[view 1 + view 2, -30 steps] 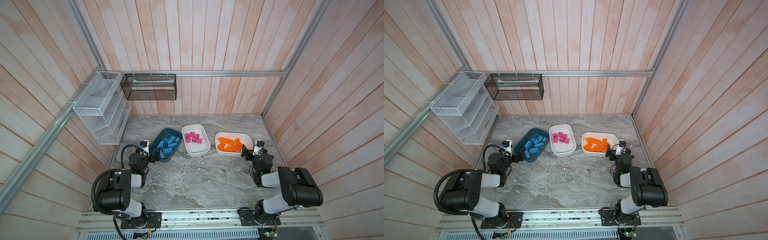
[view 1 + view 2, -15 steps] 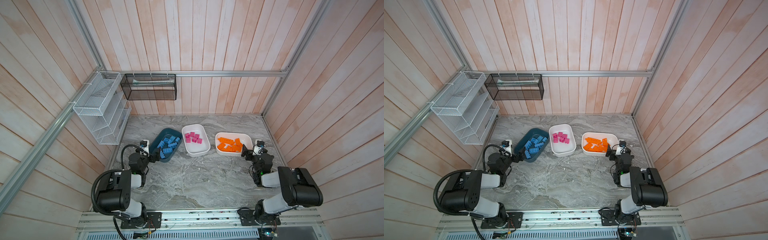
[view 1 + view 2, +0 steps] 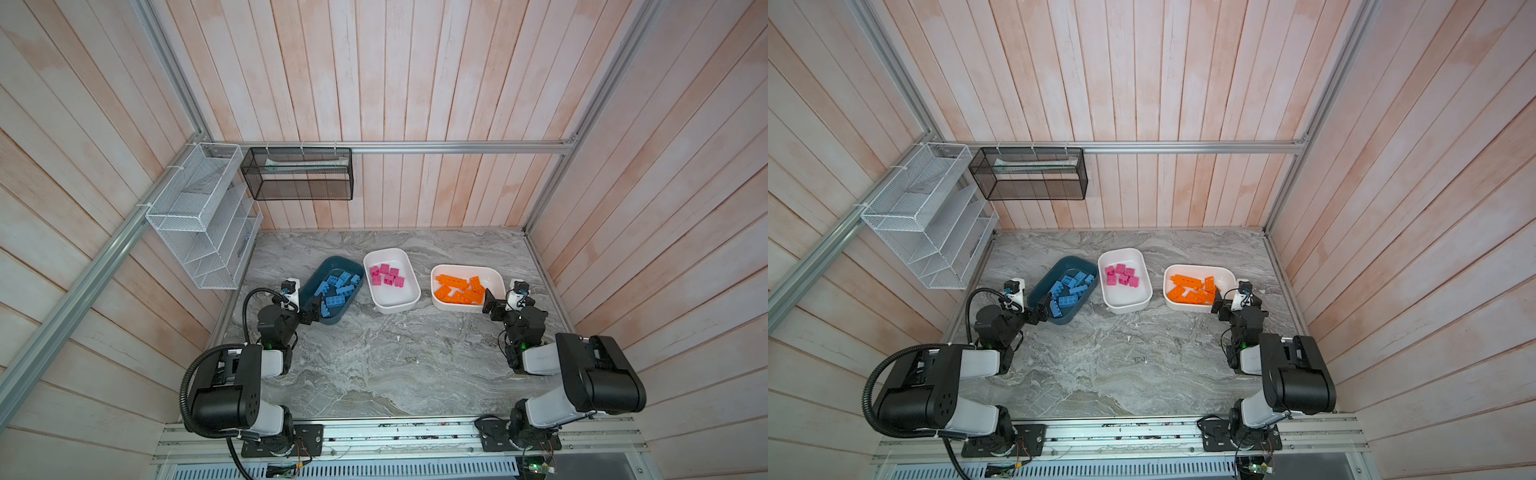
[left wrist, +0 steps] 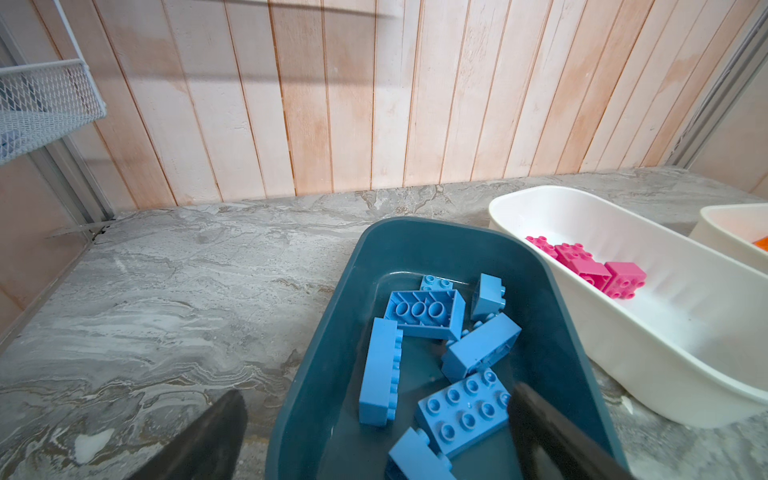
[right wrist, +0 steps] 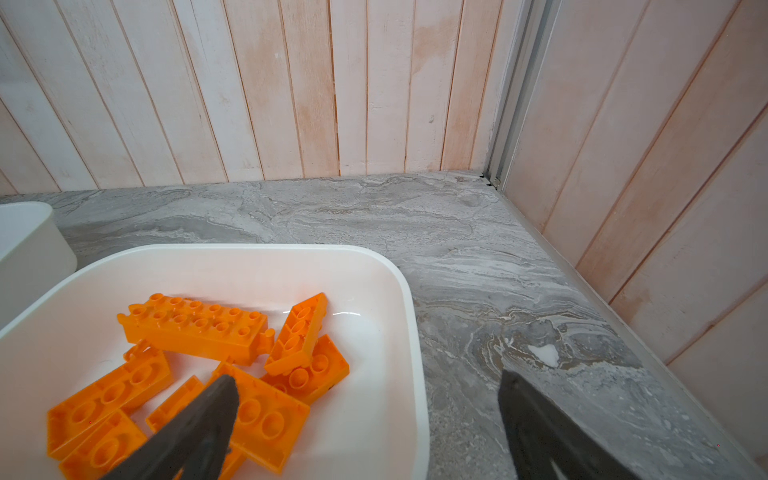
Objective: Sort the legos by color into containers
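Note:
Three containers stand in a row in both top views. Blue legos (image 3: 336, 289) lie in the dark teal tub (image 3: 328, 266), pink legos (image 3: 387, 275) in the middle white tub (image 3: 399, 297), and orange legos (image 3: 459, 289) in the right white tub (image 3: 494, 274). My left gripper (image 3: 314, 309) (image 4: 378, 392) is open and empty. It straddles the teal tub's (image 4: 415, 237) near wall, with one finger over the blue legos (image 4: 461, 405). My right gripper (image 3: 492, 303) (image 5: 366, 377) is open and empty astride the orange tub's (image 5: 399, 291) side wall, with one finger above the orange legos (image 5: 195, 324).
A white wire rack (image 3: 199, 216) hangs on the left wall and a black mesh basket (image 3: 299, 174) on the back wall. Wooden walls close in the marble table (image 3: 395, 357) on three sides. Both arm bases sit at the front rail.

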